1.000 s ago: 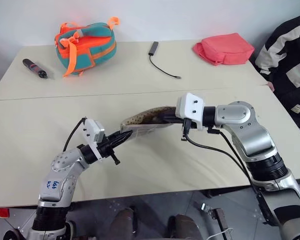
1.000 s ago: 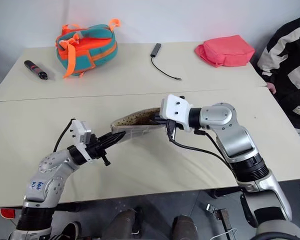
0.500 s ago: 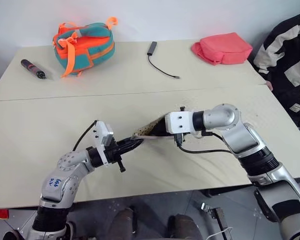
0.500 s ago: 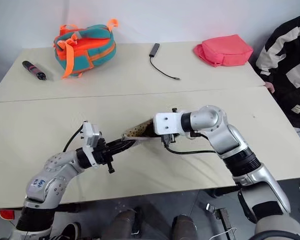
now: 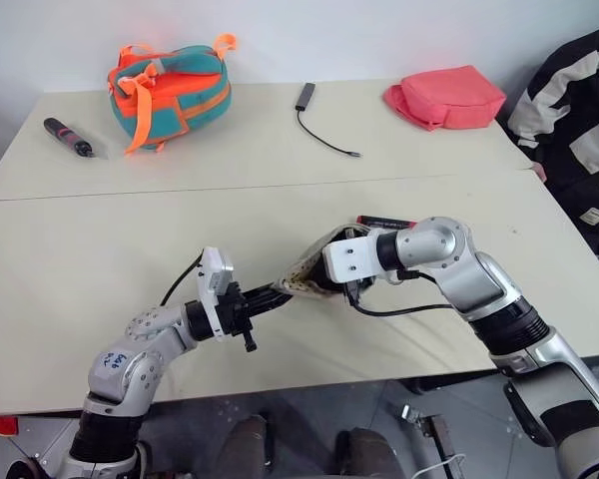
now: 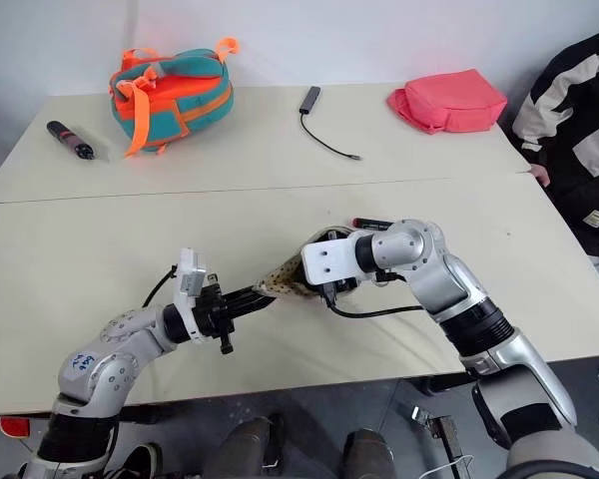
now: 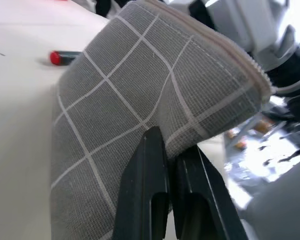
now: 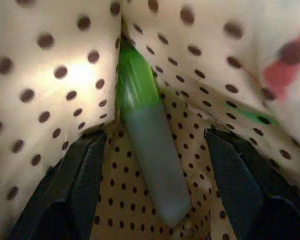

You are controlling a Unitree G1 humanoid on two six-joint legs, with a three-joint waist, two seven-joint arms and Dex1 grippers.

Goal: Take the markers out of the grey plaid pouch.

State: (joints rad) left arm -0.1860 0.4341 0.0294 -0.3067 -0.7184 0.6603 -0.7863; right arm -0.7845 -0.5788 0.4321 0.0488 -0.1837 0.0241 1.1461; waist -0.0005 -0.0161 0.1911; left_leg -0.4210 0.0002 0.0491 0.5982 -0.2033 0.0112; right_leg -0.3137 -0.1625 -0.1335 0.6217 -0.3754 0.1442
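The left gripper [image 7: 171, 150] was clamped tight, its two black fingers [image 7: 149, 170] pressed together on the side edge of the grey plaid pouch [image 7: 140, 95] by its mouth, holding that corner up off the table [image 5: 100, 249]. And the right gripper [image 8: 155, 145] was right inside the pouch's mouth, fingers [image 8: 77, 172] spread wide apart against the dotted tan lining, not closed on anything! Between those spread fingers lay the green marker [image 8: 142, 135], wedged down into the fold of the lining, its bright green end deeper in and its paler end nearer the camera. Neither finger touched it; there was lining showing on both sides.

From the head camera, the pouch [image 5: 304, 271] hung stretched between the two grippers near the front middle of the table, mouth towards the right arm. Just behind the right wrist, the black marker [image 5: 384, 220] with a red end lay flat on the table, already outside the pouch.

Farther back sat a teal and orange bag [image 5: 170, 85], a dark pen with a red band [image 5: 68, 138], a cable [image 5: 324, 125] and a pink pouch [image 5: 444, 97].
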